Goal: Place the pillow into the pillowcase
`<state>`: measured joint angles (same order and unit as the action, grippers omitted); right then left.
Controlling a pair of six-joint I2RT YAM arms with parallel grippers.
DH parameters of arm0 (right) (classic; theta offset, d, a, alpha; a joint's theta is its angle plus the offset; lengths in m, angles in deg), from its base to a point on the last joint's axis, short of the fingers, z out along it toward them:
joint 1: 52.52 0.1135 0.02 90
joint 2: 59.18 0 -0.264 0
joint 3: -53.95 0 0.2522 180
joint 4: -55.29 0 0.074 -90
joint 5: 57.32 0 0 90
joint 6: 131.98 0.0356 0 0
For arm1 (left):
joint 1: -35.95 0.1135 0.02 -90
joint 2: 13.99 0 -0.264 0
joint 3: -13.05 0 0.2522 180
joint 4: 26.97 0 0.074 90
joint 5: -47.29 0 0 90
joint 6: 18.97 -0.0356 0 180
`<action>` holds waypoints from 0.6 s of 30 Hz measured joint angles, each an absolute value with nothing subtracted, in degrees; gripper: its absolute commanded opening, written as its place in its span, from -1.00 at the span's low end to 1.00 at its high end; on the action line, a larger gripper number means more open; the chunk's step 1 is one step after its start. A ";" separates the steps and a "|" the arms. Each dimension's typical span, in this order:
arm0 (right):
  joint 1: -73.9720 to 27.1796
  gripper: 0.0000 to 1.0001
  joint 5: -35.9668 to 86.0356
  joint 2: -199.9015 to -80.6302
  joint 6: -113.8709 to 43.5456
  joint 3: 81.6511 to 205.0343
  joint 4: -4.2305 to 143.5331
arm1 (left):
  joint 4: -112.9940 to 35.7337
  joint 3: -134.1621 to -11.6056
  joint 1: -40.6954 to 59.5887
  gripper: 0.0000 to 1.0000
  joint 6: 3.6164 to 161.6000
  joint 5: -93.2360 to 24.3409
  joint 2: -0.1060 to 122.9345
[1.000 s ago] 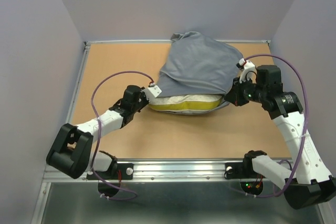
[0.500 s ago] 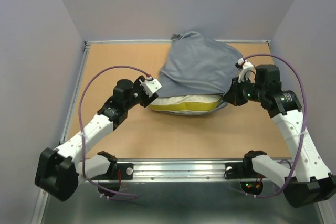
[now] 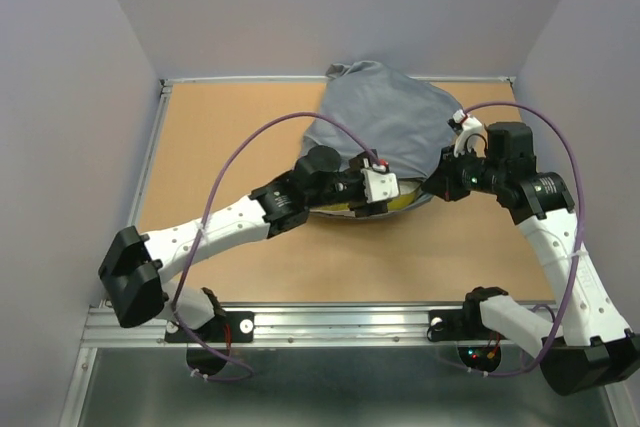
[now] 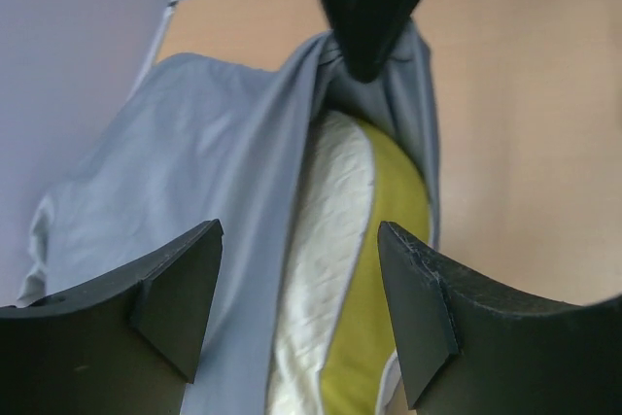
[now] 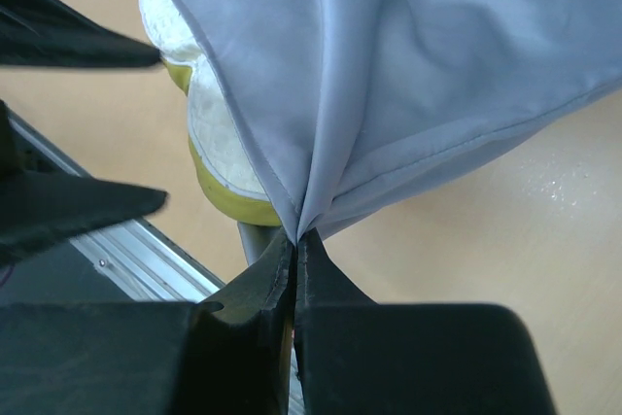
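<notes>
Here the pillow [image 4: 335, 230] lies on the tan table [image 3: 215, 137], mostly inside the grey pillowcase [image 3: 378, 122], at the middle-right of the board. Its exposed long side, with the yellow band, runs left to right in the top view and faces the near edge, as does the case's mouth. The closed end points to the far wall. The right gripper [image 5: 294, 237] is clenched on the hem at the right corner of the mouth, pinching a pleat of fabric. The left gripper [image 4: 297, 235] hovers at the uncovered edge with its 2 fingers [image 4: 175, 289] spread apart, grasping nothing; white quilting and yellow band show between them.
</notes>
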<state>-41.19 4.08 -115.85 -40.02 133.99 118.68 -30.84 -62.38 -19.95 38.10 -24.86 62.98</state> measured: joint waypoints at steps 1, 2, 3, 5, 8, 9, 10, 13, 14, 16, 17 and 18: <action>-41.19 -0.99 3.97 -115.83 -39.93 133.99 118.64 | -30.89 -63.15 -20.89 0.52 37.80 -24.60 64.73; -41.19 -0.99 3.88 -115.81 -39.74 133.99 118.57 | -30.84 -63.61 -21.40 0.52 37.53 -24.49 65.69; -41.19 -0.99 3.75 -115.78 -39.56 133.99 118.49 | -30.71 -64.37 -22.12 0.50 37.23 -24.47 67.11; -41.19 -0.99 3.49 -115.65 -39.45 133.99 118.42 | -30.45 -65.84 -22.73 0.47 37.01 -24.60 68.84; -41.19 -0.99 2.90 -114.87 -39.34 133.99 118.38 | -28.85 -68.35 -22.84 0.42 36.96 -25.58 71.50; -41.19 -0.99 2.81 -114.49 -39.37 133.99 118.35 | -27.94 -68.85 -22.84 0.40 36.96 -26.13 72.18; -41.19 -0.99 2.76 -114.10 -39.37 133.99 118.35 | -27.26 -69.01 -22.82 0.39 36.94 -26.39 72.51; -41.19 -0.99 2.41 -113.01 -39.37 133.99 118.35 | -26.30 -69.01 -22.71 0.33 36.90 -26.70 73.08; -41.19 -0.99 2.31 -112.83 -39.37 133.99 118.38 | -25.93 -69.01 -22.73 0.29 36.79 -26.79 73.32; -41.19 -0.99 1.98 -112.68 -39.37 133.99 118.40 | -25.29 -69.01 -22.77 0.15 36.51 -27.35 73.97; -41.19 -0.99 1.98 -112.66 -39.37 133.99 118.40 | -24.90 -69.01 -22.77 0.09 36.31 -28.03 74.34; -41.19 -0.99 1.98 -112.66 -39.37 133.99 118.40 | -24.35 -69.01 -22.77 -0.02 36.02 -28.84 75.02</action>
<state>-41.19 1.98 -112.66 -39.37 133.99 118.40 -24.35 -69.01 -22.77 36.02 -28.84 75.02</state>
